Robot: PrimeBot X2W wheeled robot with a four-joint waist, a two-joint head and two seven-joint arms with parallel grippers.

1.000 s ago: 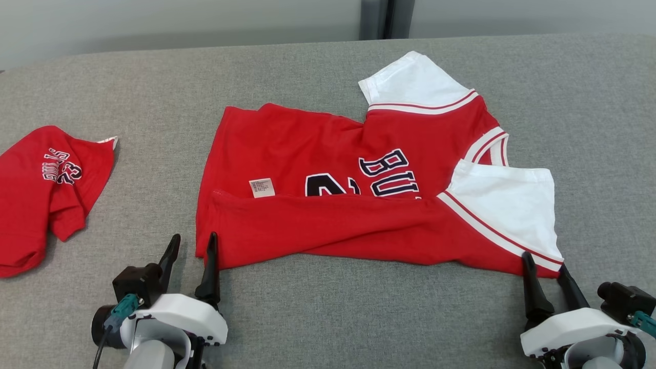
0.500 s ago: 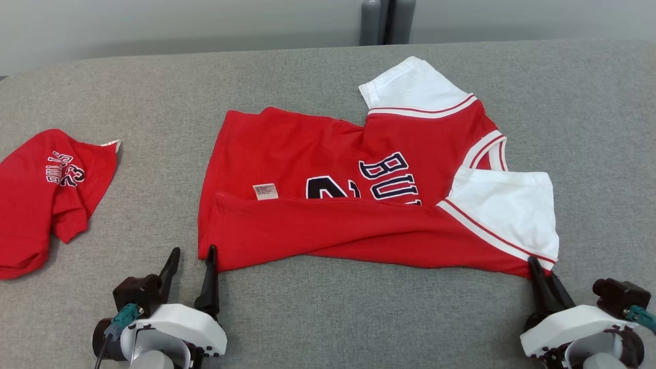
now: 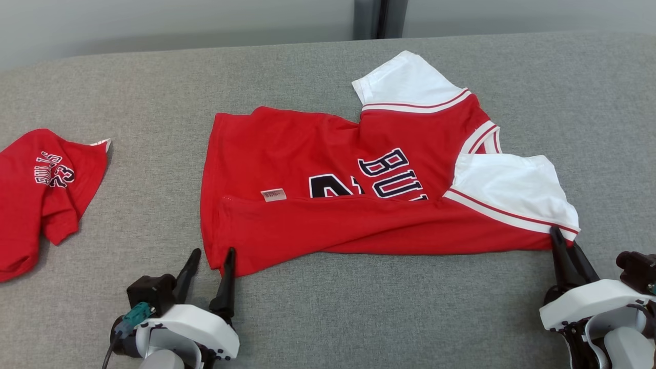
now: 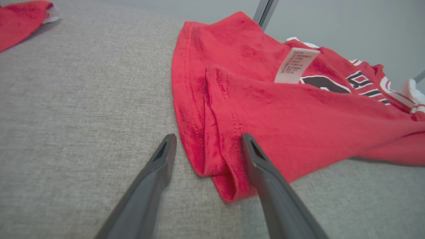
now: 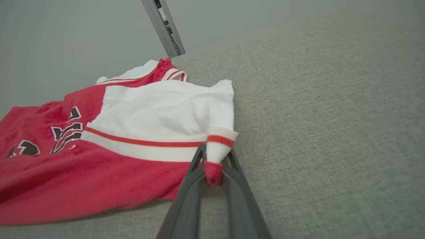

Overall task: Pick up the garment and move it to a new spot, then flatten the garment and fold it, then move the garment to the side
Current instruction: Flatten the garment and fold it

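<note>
The garment (image 3: 333, 225) is a red jersey with white sleeves and dark lettering, lying on the grey table (image 3: 384, 318) with its front edge folded over. My left gripper (image 3: 213, 252) stands open at the garment's near left corner. In the left wrist view the gripper (image 4: 208, 137) straddles that hem corner of the garment (image 4: 298, 126), one finger on bare table and the other over the cloth. My right gripper (image 3: 562, 240) is shut on the near right corner, below the white sleeve. The right wrist view shows the gripper (image 5: 215, 151) pinching the striped edge of the garment (image 5: 99, 172).
A second red garment (image 3: 36, 200) lies crumpled at the table's left edge, and the left wrist view catches that second garment (image 4: 20, 20) at its top left. A grey post (image 3: 379, 18) stands behind the table's far edge. Bare grey table surrounds the jersey.
My right gripper shut on the garment's near right corner and drew it to the right, pulling the front edge straighter. The left gripper stayed open at the left corner. The head camera shifted slightly.
</note>
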